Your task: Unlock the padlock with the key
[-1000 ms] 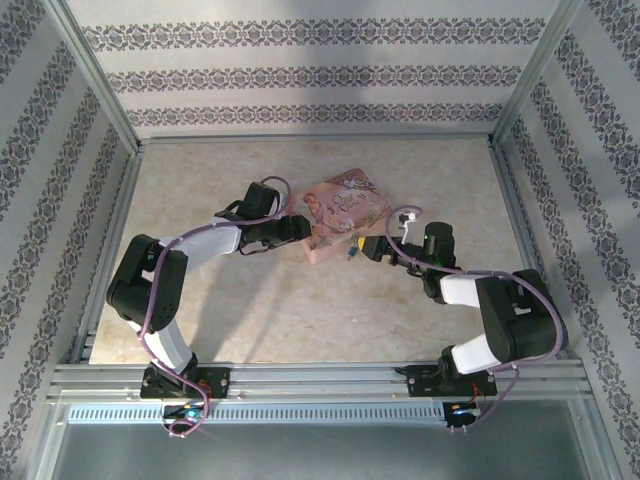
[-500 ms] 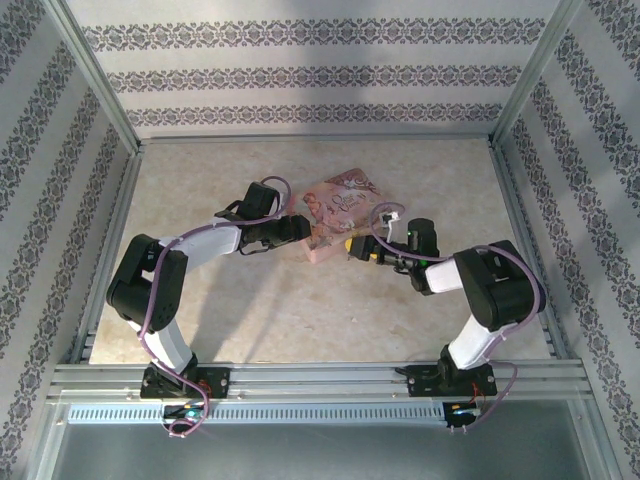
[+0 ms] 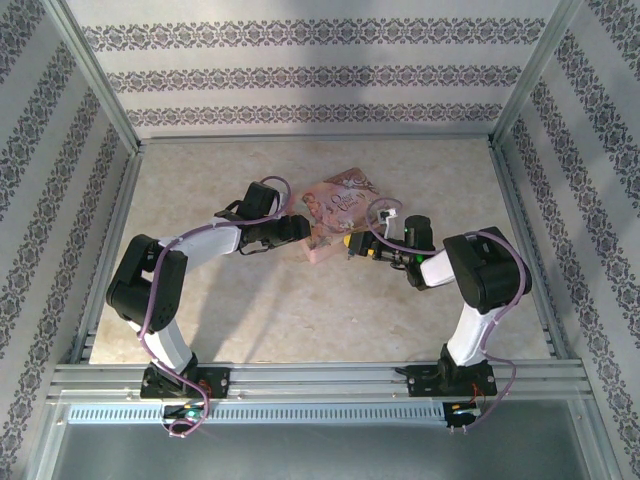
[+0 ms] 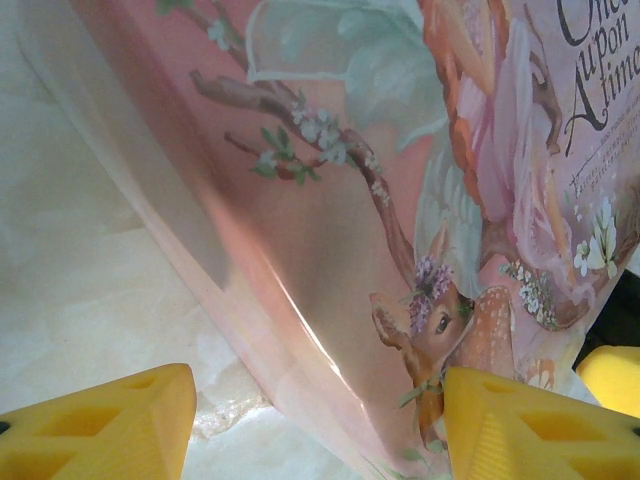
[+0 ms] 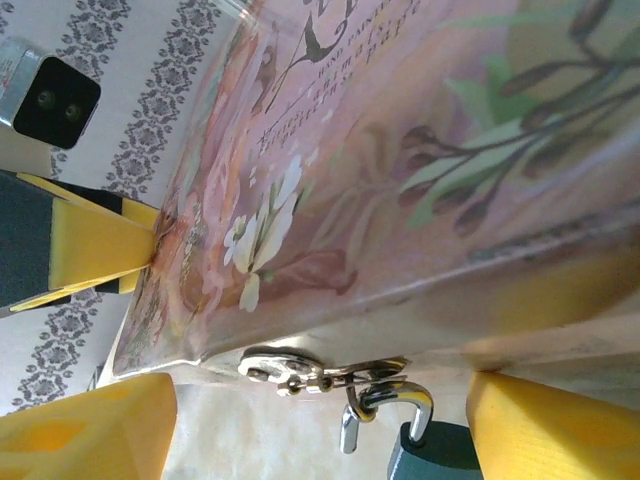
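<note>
The padlock has a teal body and a silver shackle. It hangs from the metal hasp on the front wall of the pink illustrated tin. One leg of the shackle is out of the body. My right gripper is open, its yellow fingers wide apart on either side of the padlock. My left gripper is partly open at the tin's left corner, one finger over the lid and one over the table. The key is hidden.
The tin sits mid-table on the beige surface, with my left gripper and right gripper close on either side of its near edge. Patterned walls and a metal frame enclose the table.
My right arm has moved left, bringing its gripper up against the tin's near edge at the padlock. The left arm and the tin have held still.
</note>
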Robot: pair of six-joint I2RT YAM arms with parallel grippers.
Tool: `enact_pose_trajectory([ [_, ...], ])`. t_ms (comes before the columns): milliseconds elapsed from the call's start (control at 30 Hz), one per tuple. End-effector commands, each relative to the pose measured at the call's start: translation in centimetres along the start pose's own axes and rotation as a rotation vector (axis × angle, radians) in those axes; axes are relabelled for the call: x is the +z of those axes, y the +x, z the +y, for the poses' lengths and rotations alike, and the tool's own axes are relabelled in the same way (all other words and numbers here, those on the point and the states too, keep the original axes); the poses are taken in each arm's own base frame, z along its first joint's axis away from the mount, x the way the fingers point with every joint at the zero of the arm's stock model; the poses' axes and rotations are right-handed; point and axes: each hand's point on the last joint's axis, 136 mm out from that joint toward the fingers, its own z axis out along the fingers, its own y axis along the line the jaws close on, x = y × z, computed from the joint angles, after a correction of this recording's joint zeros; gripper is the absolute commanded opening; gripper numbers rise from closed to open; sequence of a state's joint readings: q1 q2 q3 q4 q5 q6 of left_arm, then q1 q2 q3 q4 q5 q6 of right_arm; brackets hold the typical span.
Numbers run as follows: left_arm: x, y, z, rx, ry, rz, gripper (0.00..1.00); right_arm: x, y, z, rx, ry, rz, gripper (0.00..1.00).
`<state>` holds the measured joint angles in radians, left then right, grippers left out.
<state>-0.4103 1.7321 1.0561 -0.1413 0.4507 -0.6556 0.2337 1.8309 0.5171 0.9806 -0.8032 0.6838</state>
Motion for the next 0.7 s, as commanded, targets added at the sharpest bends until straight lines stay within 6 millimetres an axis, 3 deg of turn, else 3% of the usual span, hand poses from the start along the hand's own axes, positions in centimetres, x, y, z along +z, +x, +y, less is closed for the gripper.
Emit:
enact_pose_trajectory([
  [0, -0.2, 1.8, 3.3, -0.033, -0.136, 0.054, 0.65, 0.8, -0.4, 1.9, -0.039, -0.101, 0.004, 0.72],
  [433, -0.5, 1.7, 3.8, -0.036, -0.148, 0.052, 0.65, 0.5, -0.4, 3.6, -0.049, -0.202, 0.001, 0.62],
  [667, -0.8, 1.8, 4.0, -0.038, -0.153, 0.048, 0.65, 0.1, -0.2, 3.4, -0.04, -0.204, -0.007, 0.54],
])
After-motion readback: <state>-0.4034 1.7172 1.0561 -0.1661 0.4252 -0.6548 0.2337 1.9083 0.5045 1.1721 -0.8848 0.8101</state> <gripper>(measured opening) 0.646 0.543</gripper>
